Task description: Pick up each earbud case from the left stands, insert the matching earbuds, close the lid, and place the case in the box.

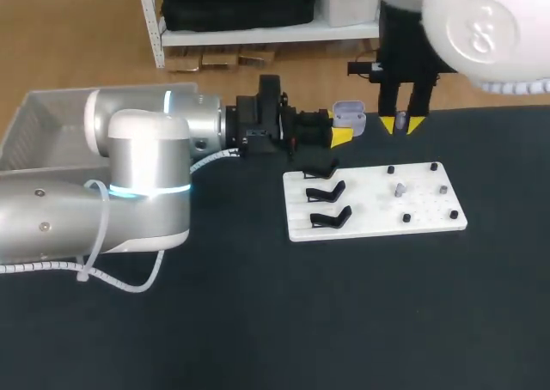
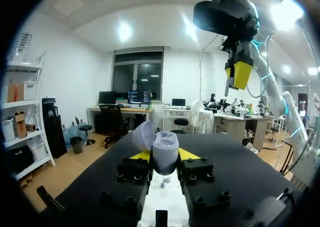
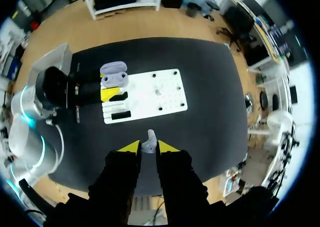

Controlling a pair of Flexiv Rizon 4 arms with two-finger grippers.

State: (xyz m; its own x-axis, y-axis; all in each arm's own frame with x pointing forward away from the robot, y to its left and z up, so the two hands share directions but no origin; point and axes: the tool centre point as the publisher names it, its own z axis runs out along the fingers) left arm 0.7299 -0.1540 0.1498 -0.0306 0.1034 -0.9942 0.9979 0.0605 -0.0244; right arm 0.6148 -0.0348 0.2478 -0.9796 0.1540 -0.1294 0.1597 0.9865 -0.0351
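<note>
A lavender earbud case (image 1: 349,111) with its lid open is held sideways above the table's far part, and my left gripper (image 1: 344,126) is shut on it. In the left wrist view the case (image 2: 165,143) sits between the yellow tips, lid tilted back. My right gripper (image 1: 401,125) hangs just to the right of the case, shut on a small pale earbud (image 1: 400,115). The right wrist view shows that earbud (image 3: 149,138) pinched between its tips (image 3: 149,147), high over the table, with the case (image 3: 114,74) below. Another earbud (image 1: 400,188) rests on the white board (image 1: 430,222).
Three black stands (image 1: 327,191) line the white board's left side, all without cases. Small black pegs (image 1: 434,167) dot its right side. A grey bin (image 1: 43,119) stands at the far left, behind my left arm (image 1: 146,162).
</note>
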